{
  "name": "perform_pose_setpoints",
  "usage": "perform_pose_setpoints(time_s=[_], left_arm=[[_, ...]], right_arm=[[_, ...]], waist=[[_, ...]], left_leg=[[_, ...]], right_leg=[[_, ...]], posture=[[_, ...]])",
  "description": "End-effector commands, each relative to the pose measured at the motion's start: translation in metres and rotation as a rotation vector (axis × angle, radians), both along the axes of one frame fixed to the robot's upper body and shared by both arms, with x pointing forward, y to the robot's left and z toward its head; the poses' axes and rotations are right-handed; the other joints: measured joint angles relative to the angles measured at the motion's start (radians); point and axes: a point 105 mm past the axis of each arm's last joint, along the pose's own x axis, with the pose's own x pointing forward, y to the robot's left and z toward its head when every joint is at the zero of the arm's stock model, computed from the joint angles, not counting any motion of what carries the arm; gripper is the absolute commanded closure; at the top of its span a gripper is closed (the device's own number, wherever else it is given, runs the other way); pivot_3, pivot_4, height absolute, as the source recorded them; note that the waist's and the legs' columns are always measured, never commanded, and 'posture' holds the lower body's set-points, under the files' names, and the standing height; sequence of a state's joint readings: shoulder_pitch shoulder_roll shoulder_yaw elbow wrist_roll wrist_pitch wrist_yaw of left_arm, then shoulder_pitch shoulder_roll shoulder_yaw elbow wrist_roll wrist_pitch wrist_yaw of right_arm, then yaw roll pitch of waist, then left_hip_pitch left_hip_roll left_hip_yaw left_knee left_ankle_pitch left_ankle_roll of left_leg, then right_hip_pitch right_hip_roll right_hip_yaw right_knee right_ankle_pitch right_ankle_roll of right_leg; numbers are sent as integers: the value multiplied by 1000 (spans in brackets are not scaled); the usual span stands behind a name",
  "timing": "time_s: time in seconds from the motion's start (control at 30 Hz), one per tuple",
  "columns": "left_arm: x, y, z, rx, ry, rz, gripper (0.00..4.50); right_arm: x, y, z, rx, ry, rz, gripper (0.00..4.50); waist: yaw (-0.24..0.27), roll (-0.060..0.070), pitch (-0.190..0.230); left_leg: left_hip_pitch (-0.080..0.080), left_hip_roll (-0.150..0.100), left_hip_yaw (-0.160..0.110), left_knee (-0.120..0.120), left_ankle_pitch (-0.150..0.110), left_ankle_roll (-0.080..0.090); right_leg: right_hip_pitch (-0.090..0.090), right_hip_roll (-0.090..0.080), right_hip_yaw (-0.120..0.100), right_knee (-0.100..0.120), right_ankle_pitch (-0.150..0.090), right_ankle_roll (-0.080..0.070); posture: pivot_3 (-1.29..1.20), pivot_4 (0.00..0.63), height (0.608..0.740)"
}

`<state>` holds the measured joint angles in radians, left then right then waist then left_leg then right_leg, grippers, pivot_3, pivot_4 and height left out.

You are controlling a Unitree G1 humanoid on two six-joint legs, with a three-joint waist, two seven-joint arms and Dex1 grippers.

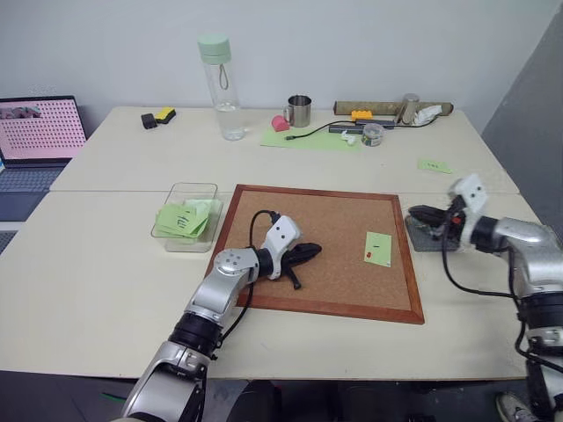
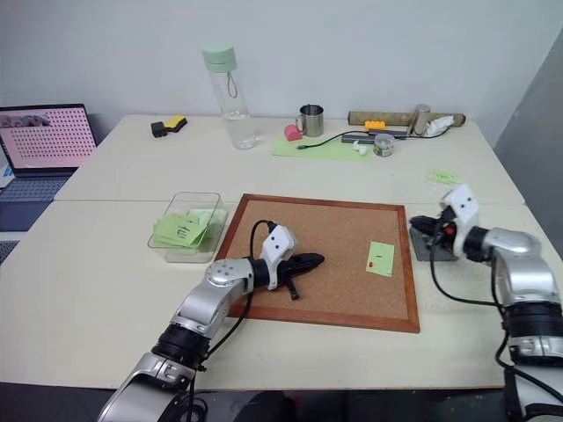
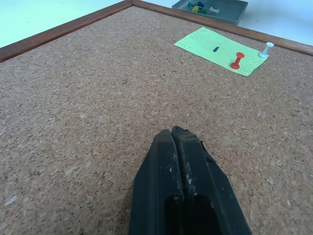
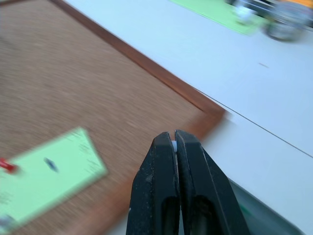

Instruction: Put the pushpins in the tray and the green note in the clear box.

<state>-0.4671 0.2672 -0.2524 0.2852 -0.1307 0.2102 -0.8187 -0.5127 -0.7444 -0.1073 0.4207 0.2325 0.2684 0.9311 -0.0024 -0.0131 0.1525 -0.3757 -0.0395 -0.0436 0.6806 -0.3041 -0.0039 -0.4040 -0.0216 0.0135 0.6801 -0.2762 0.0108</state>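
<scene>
In the head view we see the left tool pressed together over the cork board, holding nothing; the right tool is above the tray. The clear box contains green slips. In the left wrist view the green note carries a red pushpin, a white pushpin just beside it. In the right wrist view the closed right tool pinches something small and white.
</scene>
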Motion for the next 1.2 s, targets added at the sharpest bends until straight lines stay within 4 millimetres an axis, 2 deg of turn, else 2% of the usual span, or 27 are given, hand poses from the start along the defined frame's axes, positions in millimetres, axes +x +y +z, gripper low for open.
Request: perform_pose_setpoints(time_s=[0.03,0.07,0.13,0.17,0.3,0.47,0.57,0.6,0.7,0.83,0.97,1.2], left_arm=[[-8,5,-28,63,88,6,4500],[-8,5,-27,64,87,4,4500],[-7,4,-27,64,85,1,4500],[-7,4,-27,66,84,0,4500],[-6,4,-26,68,81,-2,4500],[-5,5,-26,69,82,0,4500],[-5,5,-25,69,81,0,4500],[-5,5,-25,68,81,-1,4500],[-5,6,-25,70,80,-3,4500],[-5,7,-25,75,80,-7,4500],[-5,8,-24,79,79,-10,4500],[-7,7,-24,76,83,-14,4500]], right_arm=[[-2,-15,-5,-44,0,-50,4490],[-5,-18,-11,-57,20,-58,4490],[-7,-23,-19,-76,44,-69,4059],[-8,-24,-22,-79,51,-72,4040],[-9,-26,-25,-95,51,-77,3156],[-10,-23,-13,-64,18,-53,2110],[-21,-14,3,-60,-4,38,1340],[-28,-6,7,-62,-4,89,1211],[-48,19,9,-79,-8,207,1211],[-62,47,-2,-60,4,275,1211],[-65,58,-22,-72,34,298,1211],[-63,63,-33,-53,51,305,1211]], waist=[[-1,0,-1],[-1,1,-1],[-1,1,-1],[0,1,-1],[0,1,-1],[1,1,-1],[1,1,-1],[1,1,-1],[2,0,-1],[1,0,-2],[2,0,-2],[1,0,-2]], left_leg=[[0,0,1,0,0,0],[1,0,1,0,0,0],[1,0,2,0,0,0],[1,0,2,0,0,0],[1,0,2,0,0,0],[1,0,2,0,0,0],[1,0,2,0,0,0],[1,0,2,0,0,0],[0,0,2,0,0,0],[2,0,1,0,0,0],[3,0,1,0,0,0],[3,0,1,0,0,0]], right_leg=[[0,0,0,0,0,0],[0,0,1,0,0,0],[0,0,1,0,0,0],[0,0,2,0,0,0],[1,0,2,0,0,0],[1,0,2,0,0,0],[1,0,1,0,0,0],[1,0,1,0,0,0],[1,0,1,0,0,0],[2,0,1,0,0,0],[3,0,1,0,0,1],[3,0,1,-1,0,1]], posture=[[0,150,740],[0,150,740],[0,150,740],[0,150,740],[0,150,740],[0,150,740],[0,150,740],[0,150,740],[0,150,740],[0,150,740],[0,150,740],[0,150,740]])
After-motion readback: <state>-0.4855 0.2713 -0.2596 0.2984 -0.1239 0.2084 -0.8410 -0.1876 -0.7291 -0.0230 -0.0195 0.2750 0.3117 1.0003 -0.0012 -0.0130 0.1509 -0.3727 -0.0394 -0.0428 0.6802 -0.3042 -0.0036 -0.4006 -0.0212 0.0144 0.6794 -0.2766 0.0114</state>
